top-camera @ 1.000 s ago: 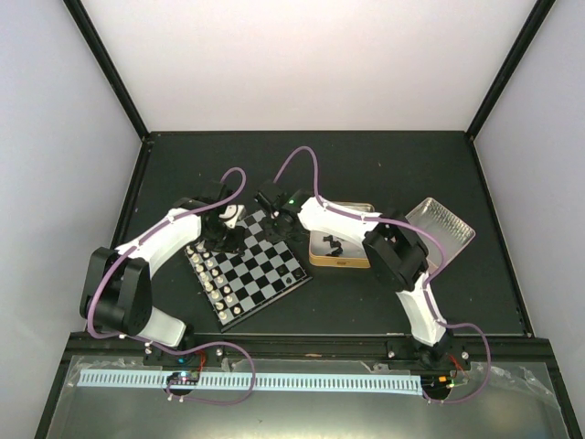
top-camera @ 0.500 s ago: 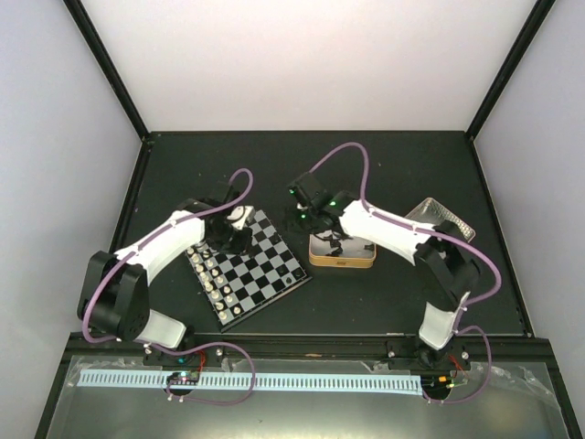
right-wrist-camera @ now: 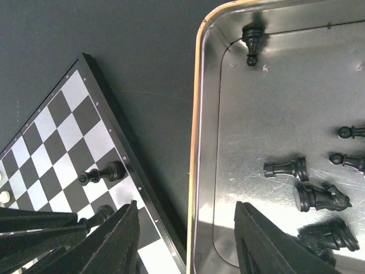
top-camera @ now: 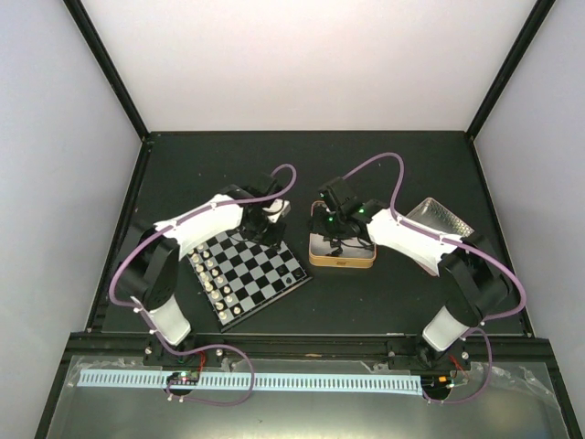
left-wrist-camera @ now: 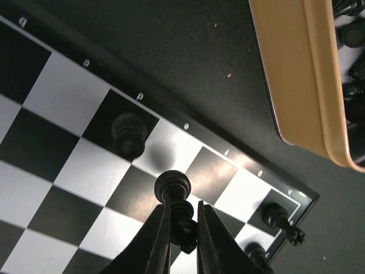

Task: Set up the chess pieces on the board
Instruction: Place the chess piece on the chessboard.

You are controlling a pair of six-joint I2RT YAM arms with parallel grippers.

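The black piece (left-wrist-camera: pixel 173 185) pinched upright in your left hand (left-wrist-camera: pixel 182 210) sits over the board (top-camera: pixel 260 274) one row in from the edge that faces the tin (top-camera: pixel 343 263). A second ago that hand was further left along the board's far side. Your right hand (top-camera: pixel 329 224) has left the board since then and now hangs over the tin's left end with its fingers spread and nothing between them. The left wrist view shows the grip, with both fingers pressed on the piece's stem. It also shows another black piece (left-wrist-camera: pixel 130 134) standing on a dark square just beyond, and two more in the board's corner. Whether the held piece touches its square you cannot tell. The right wrist view shows inside the tin, where several chess pieces (right-wrist-camera: pixel 288 168) lie on their sides and one more (right-wrist-camera: pixel 251 43) is in the far corner. The top view adds the cream pieces (top-camera: pixel 212 279) in rows along the board's left side and the silver lid (top-camera: pixel 452 224) to the right. Only a narrow strip of bare table (top-camera: pixel 393 165) separates the board's edge from the tin's gold rim, and your two hands are near each other there. The far half of the table is open.
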